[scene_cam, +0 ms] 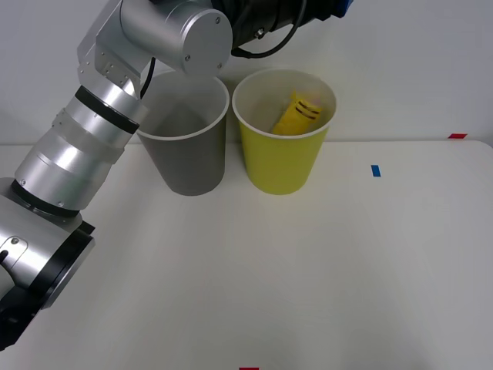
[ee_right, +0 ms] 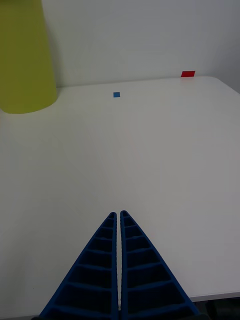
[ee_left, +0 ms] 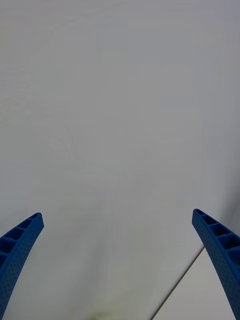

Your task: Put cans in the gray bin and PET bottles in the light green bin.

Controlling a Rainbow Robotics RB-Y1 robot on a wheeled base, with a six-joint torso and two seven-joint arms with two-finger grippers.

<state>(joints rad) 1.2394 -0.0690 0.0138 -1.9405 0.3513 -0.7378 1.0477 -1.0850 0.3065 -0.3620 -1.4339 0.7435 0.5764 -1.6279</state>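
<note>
The gray bin point(scene_cam: 185, 154) and the light green bin point(scene_cam: 282, 158) stand side by side at the back of the white table point(scene_cam: 308, 270). A PET bottle point(scene_cam: 297, 116) with a yellow label and black stripes lies tilted inside the light green bin. Cans are out of view. My left arm point(scene_cam: 154, 38) reaches up over the bins; its gripper point(ee_left: 117, 216) is open, holds nothing and faces a plain white surface. My right gripper point(ee_right: 120, 215) is shut on nothing, low over the table, with the light green bin point(ee_right: 22, 60) well ahead of it.
Small tape marks lie on the table: a blue one point(scene_cam: 375, 170) right of the bins, a red one point(scene_cam: 457, 136) at the far right edge, another red one point(scene_cam: 248, 368) at the near edge. A white wall stands behind the bins.
</note>
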